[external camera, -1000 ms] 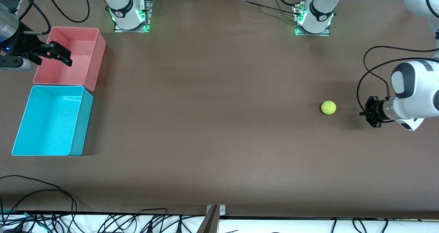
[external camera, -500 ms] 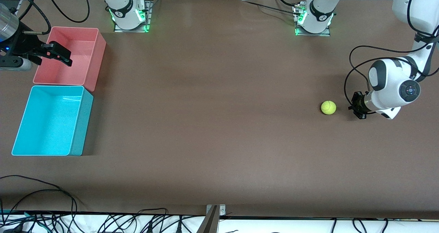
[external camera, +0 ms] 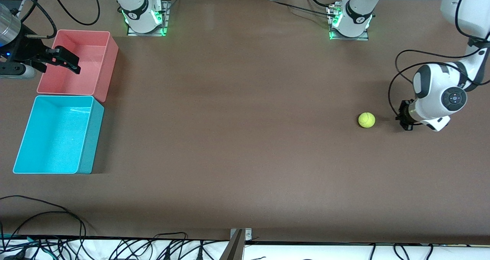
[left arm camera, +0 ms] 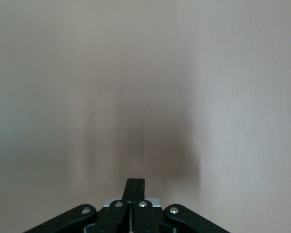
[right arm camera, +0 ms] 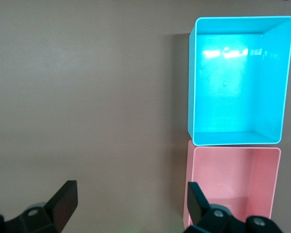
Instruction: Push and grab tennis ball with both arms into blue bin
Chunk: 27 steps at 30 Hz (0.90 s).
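The yellow-green tennis ball [external camera: 366,120] rests on the brown table toward the left arm's end. My left gripper [external camera: 402,115] is shut and empty, low over the table beside the ball with a gap between them; its closed fingers [left arm camera: 135,190] show in the left wrist view, where the ball is out of view. The blue bin [external camera: 57,134] stands empty at the right arm's end and also shows in the right wrist view [right arm camera: 238,80]. My right gripper [external camera: 65,61] is open and empty, waiting over the pink bin.
A pink-red bin [external camera: 78,64] stands against the blue bin, farther from the front camera; it also shows in the right wrist view [right arm camera: 233,187]. Cables lie along the table's front edge [external camera: 115,248]. Both arm bases [external camera: 143,13] stand at the back edge.
My left arm swung in toward the ball, then drew back slightly from it. The ball and my right arm have not moved.
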{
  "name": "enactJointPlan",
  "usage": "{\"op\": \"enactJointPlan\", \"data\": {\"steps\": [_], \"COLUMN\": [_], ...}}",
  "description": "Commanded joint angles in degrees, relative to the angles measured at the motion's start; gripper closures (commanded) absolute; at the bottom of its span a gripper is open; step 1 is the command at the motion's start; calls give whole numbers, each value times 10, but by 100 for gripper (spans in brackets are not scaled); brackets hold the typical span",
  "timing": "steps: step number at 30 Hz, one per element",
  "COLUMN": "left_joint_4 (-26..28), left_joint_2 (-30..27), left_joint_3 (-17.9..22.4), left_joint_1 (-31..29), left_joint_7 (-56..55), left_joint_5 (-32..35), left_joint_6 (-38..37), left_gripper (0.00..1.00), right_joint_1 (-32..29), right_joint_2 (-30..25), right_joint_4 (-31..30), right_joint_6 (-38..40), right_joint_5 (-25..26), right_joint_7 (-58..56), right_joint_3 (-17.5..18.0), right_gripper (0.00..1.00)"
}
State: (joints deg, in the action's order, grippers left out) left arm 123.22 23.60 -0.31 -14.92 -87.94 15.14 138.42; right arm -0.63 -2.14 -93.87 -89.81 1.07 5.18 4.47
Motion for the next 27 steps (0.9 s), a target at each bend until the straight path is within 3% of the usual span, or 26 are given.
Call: {"op": "enactJointPlan", "data": {"steps": [1, 9, 18, 21, 27], "left_joint_4": [16, 25, 55, 55, 53], "left_joint_2": [-14, -14, -14, -15, -16], "left_joint_3": [-7, -29, -175, -206, -210], "left_joint_1": [-48, -45, -47, -49, -61], "left_joint_7": [20, -2, -171, -199, -191], "left_joint_5": [57, 55, 31, 31, 38], "left_joint_6": [20, 20, 20, 14, 11], "left_gripper": [100, 100, 100, 100, 100], "right_joint_1": [-2, -2, -2, -2, -2], "right_joint_2": [5, 5, 5, 5, 5], "right_joint_4": [15, 15, 15, 15, 15], "right_joint_6": [12, 12, 12, 12, 12], "right_joint_5": [-9, -8, -9, -9, -9], "right_joint_7": [2, 1, 2, 2, 2], "right_joint_3": [0, 0, 0, 0, 0], "right_gripper": [0, 0, 0, 0, 0]}}
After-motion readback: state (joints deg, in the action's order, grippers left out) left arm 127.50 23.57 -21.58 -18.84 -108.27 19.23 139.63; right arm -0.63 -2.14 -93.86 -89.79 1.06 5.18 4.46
